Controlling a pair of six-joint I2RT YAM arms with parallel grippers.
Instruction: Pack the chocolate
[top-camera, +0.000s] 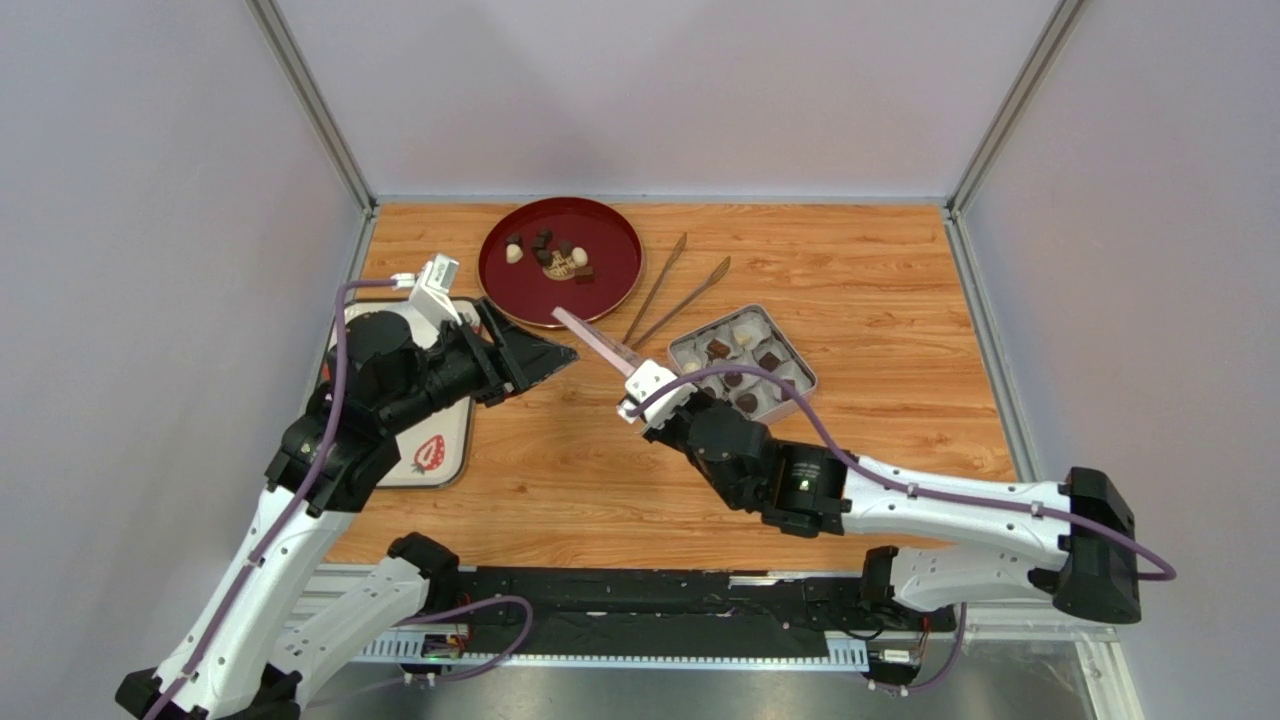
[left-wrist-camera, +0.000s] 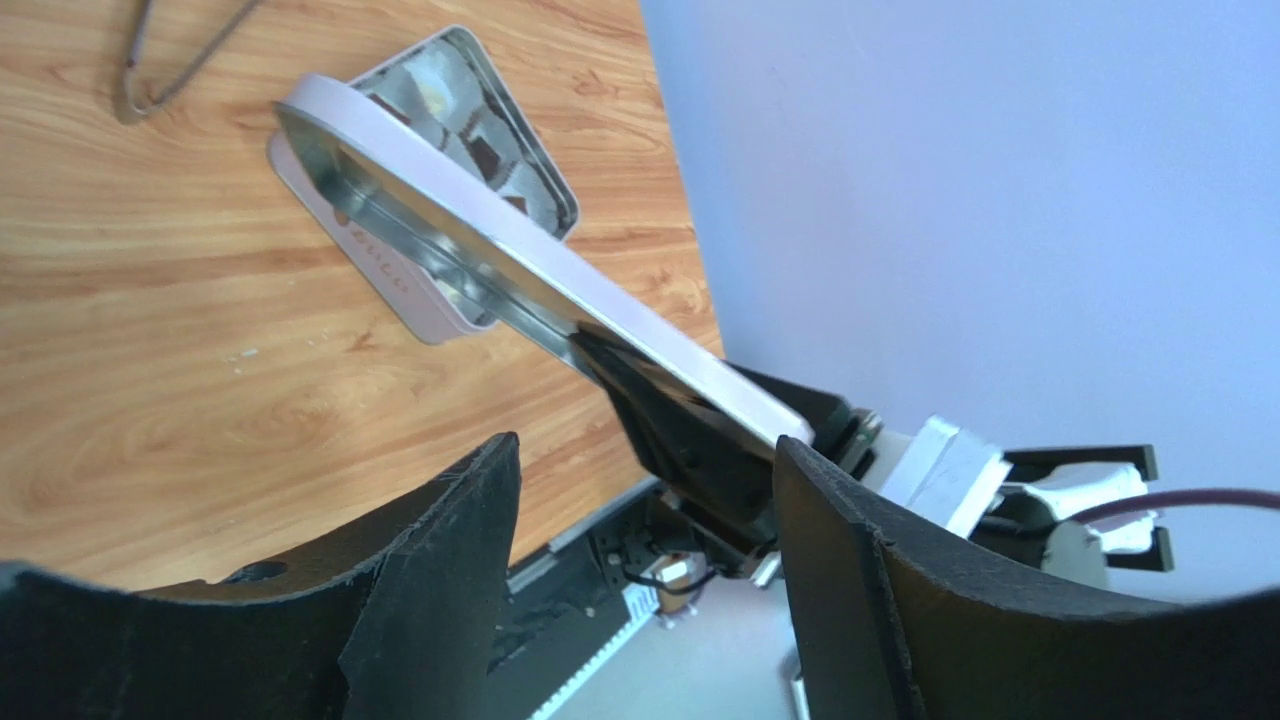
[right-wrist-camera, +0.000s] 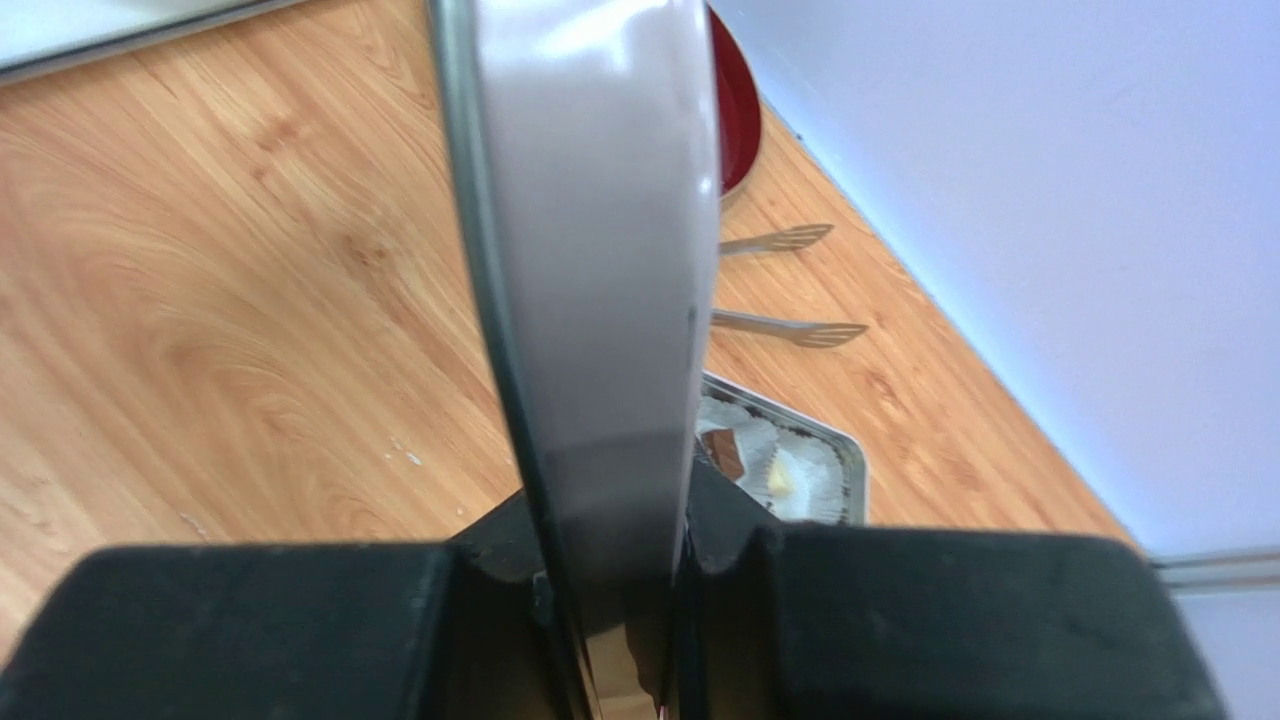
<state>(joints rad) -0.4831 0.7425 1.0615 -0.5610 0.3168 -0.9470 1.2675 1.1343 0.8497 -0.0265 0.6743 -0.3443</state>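
Just left of the tin (top-camera: 792, 339), we see the right gripper (right-wrist-camera: 609, 555) pinching the lid (top-camera: 594, 339) by one edge, tilted above the wood. Further left of the tin, the left gripper (left-wrist-camera: 646, 458) stands spread, with nothing between its fingers. Some chocolate (top-camera: 747, 402) sits in the tin, and more lies on the red plate (top-camera: 484, 263) behind and left of the tin. We fear the lid may slip or swing in so narrow a pinch, fall on the tin and knock pieces out.

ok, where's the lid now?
Top view: the lid is mid-table, gripped on edge by the right end effector, between the plate and the tin; the open left end effector is just left of it.
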